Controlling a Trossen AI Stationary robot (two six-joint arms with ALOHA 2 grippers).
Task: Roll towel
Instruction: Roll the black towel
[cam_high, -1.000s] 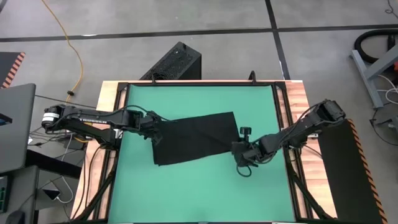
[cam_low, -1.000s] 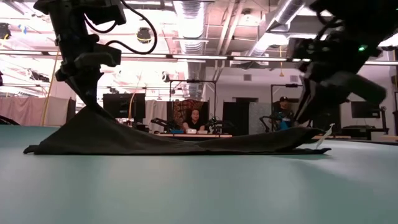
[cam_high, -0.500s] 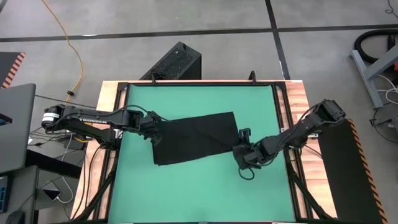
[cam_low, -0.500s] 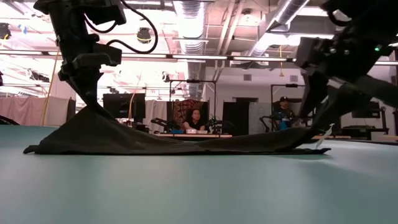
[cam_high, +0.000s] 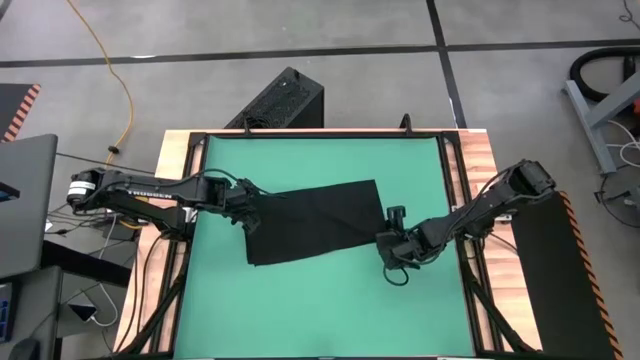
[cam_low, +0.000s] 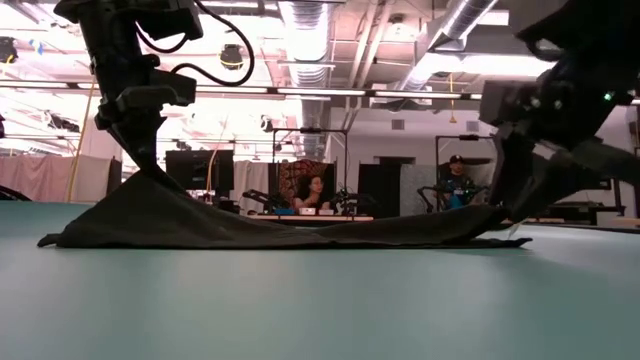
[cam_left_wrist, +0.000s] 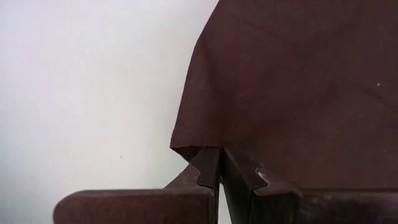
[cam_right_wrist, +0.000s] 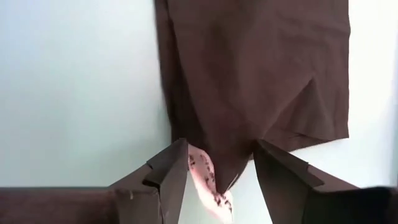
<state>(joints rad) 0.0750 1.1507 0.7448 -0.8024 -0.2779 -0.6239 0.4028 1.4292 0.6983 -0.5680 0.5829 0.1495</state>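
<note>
The black towel (cam_high: 315, 222) lies spread on the green mat (cam_high: 300, 300), slanting from near left to far right. My left gripper (cam_high: 248, 210) is shut on its left end, which stands tented above the mat (cam_low: 140, 185). My right gripper (cam_right_wrist: 217, 171) is open at the towel's right end. Its two fingers stand on either side of a corner of the cloth with the small pale tag (cam_right_wrist: 208, 180). Whether they touch it, I cannot tell. The middle of the towel rests flat on the mat. My left gripper pinches a corner of the towel's left end (cam_left_wrist: 198, 148) between its two shut fingers. The fingers come slanting down from the table's left. That corner is lifted off the mat. The cloth slopes down from the fingers, and the rest of it lies on the mat.
A hard black ribbed box (cam_high: 280, 100) stands on the floor beyond the table's far edge. A grey laptop (cam_high: 25, 200) sits off the left side. Bare green mat lies near and far of the towel. People sit in the room beyond (cam_low: 312, 190).
My right gripper has opened at the towel's right end, and in the low view its fingers now hide the white tag. The towel has kept its place, its left end still held up by my left gripper.
</note>
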